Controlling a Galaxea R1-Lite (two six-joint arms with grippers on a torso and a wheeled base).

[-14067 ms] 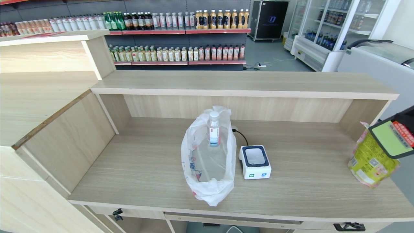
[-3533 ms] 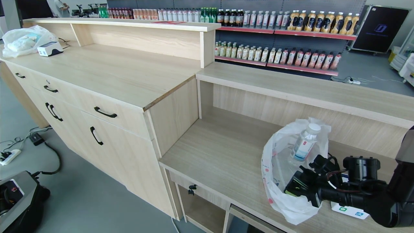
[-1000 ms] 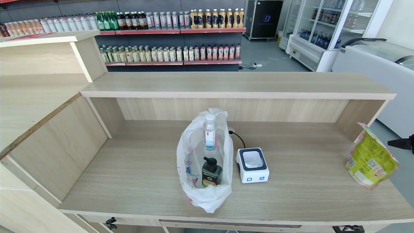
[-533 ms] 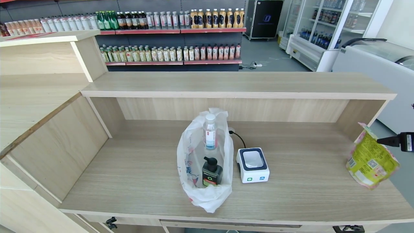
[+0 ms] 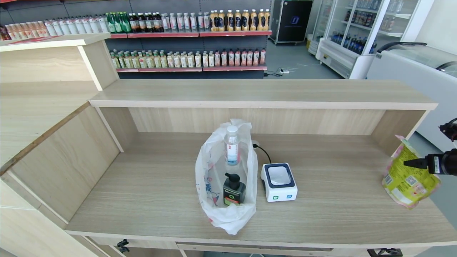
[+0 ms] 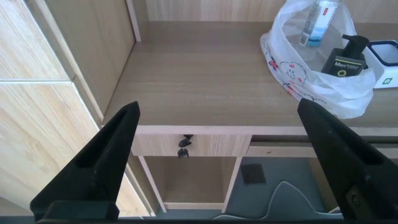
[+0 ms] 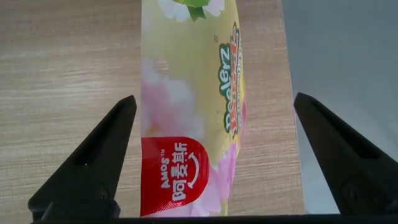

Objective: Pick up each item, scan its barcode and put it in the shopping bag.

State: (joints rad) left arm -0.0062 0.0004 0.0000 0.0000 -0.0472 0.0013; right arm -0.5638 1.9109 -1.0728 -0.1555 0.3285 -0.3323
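Note:
A white plastic shopping bag stands open mid-counter, with a clear water bottle and a black pump bottle inside it. To its right sits the white barcode scanner. A yellow-green snack pouch leans at the counter's right end. My right gripper is open just above the pouch, one finger on each side of it; a dark fingertip overlaps the pouch. My left gripper is open with nothing in it, off the counter's front left, facing the bag.
A raised ledge and back wall enclose the counter, with a taller cabinet on the left. The scanner's cable runs behind the bag. A drawer with a key hangs under the front edge.
My right gripper came in from the right edge and moved down onto the pouch. Over the older frames the black pump bottle went from that gripper into the bag.

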